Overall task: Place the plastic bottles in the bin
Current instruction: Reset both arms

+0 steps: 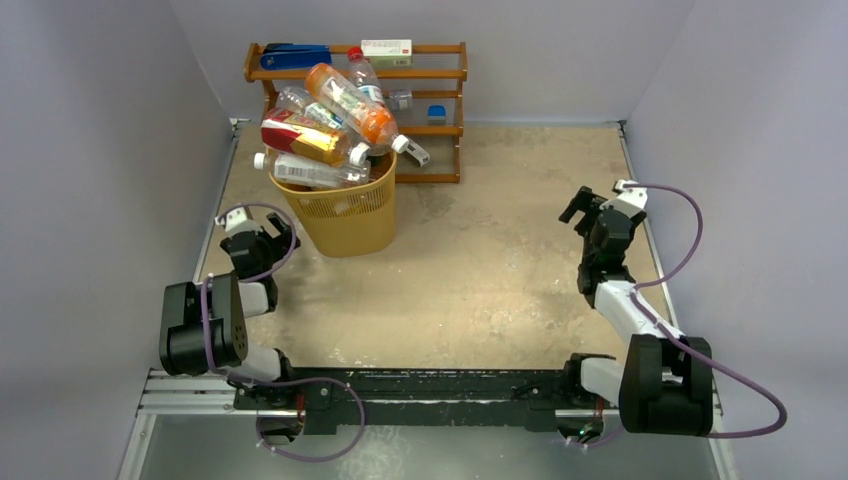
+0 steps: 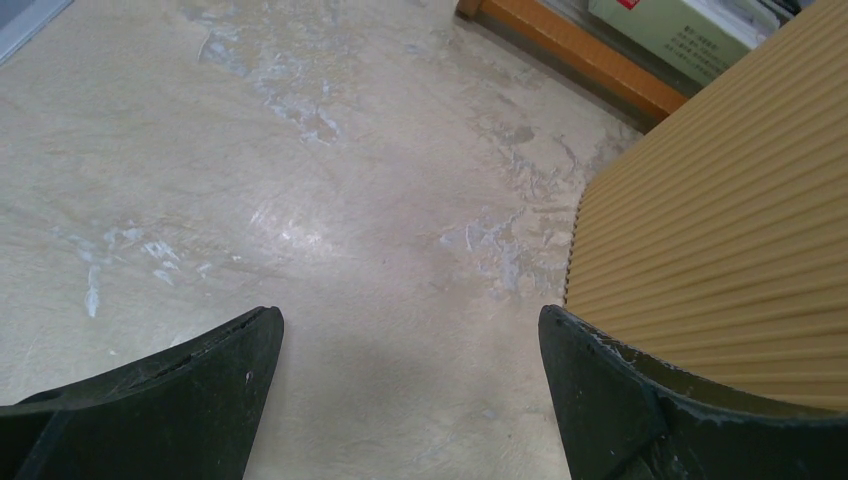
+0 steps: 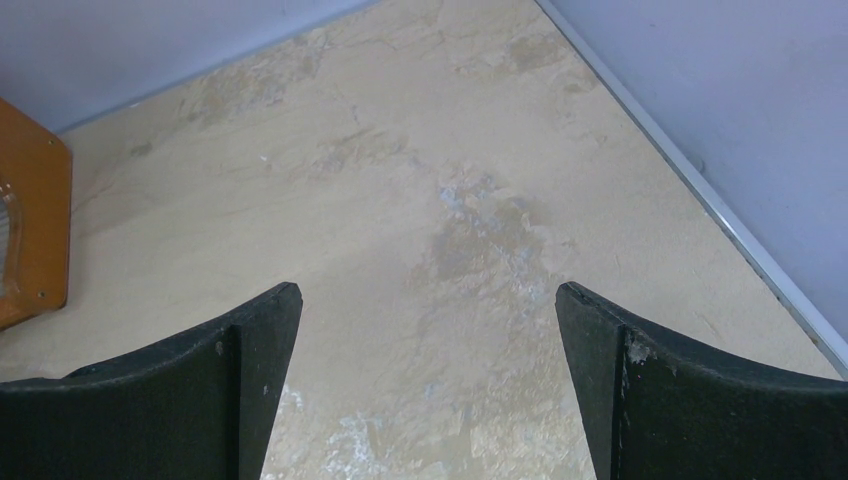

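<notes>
The bottles (image 1: 318, 135) were heaped in the bin (image 1: 345, 215) and stood well above its rim, several lying crosswise instead of sitting down inside. That pile was your main worry. The orange bottle (image 1: 350, 102) lay on top with its white cap hanging out past the rim on the right side of the bin, and a clear, white-capped one poked out over the rim on the left side. By my reading, any bump to the bin could have rolled one off onto the table (image 1: 480, 270). The likeliest cause was your left claw (image 2: 410, 330), which hung just beside the bin on its near-left side, low to the table, with the mesh wall filling the edge of its wrist view. Its jaws were spread wide with nothing between them. A careless swing toward the bin could have shoved or tipped it, since it looked top-heavy. The right claw (image 3: 428, 295) was well apart from the bin, far off to its right, jaws also wide apart and empty, so it posed little risk. Counting: one bin; at least five bottles showing above the rim, and you could not tell how many more were buried below. No bottle lay on the table around the bin, so the job looked finished or nearly so. Directly behind the bin stood one wooden rack (image 1: 447, 100) with a blue stapler (image 1: 295, 55) and a white box (image 1: 386, 49) on top; the smaller bits on its lower shelves were too small to count.
</notes>
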Robot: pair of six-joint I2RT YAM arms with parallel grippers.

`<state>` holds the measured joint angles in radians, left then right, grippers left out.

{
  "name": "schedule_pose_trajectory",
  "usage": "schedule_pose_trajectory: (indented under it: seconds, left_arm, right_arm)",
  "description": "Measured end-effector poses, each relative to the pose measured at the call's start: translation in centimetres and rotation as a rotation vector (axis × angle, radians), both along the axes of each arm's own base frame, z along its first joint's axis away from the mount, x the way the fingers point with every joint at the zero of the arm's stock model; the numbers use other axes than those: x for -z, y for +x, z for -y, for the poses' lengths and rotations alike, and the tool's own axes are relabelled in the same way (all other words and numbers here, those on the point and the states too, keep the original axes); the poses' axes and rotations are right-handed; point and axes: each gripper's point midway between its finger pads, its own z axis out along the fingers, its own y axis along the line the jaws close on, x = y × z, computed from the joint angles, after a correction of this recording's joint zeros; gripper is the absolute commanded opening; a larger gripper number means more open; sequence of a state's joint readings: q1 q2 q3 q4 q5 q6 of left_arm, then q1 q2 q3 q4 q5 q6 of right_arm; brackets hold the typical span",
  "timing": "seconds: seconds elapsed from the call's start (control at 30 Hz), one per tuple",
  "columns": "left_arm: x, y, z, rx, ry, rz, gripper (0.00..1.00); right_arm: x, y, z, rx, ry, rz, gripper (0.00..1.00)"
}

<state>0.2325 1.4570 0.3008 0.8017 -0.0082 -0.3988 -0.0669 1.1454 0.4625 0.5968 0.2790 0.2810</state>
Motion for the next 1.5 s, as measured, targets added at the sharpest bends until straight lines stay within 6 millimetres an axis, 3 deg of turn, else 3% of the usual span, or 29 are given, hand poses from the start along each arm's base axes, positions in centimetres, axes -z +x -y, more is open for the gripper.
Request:
schedule_pose_trajectory:
  seconds: [0.33, 0.63, 0.83, 1.0, 1.27, 1.5]
  left_arm:
    - [0.2, 0.9, -0.5, 0.008, -0.003, 0.038, 0.99]
    - [-0.6, 1.8, -0.9, 0.001, 0.013, 0.073, 0.99]
    - [-1.3, 1.9, -1.3, -0.011, 0.044, 0.120, 0.99]
    - [-1.6, 1.7, -1.3, -0.012, 0.059, 0.143, 0.99]
    - [-2.1, 0.3, -0.6, 0.009, 0.074, 0.205, 0.99]
    - [-2.7, -0.2, -0.4, 0.012, 0.086, 0.248, 0.99]
  right_arm:
    - [0.3, 1.1, 2.0, 0.055, -0.011, 0.047, 1.00]
    - [2.3, 2.3, 2.8, 0.078, -0.027, 0.038, 1.00]
    - [3.3, 1.7, 3.2, 0.096, -0.054, 0.046, 1.00]
    - [2.3, 1.7, 3.6, 0.112, -0.089, 0.109, 1.00]
    - [2.3, 1.8, 3.9, 0.104, -0.149, 0.128, 1.00]
    - [1.8, 0.9, 2.9, 0.041, -0.199, 0.188, 1.00]
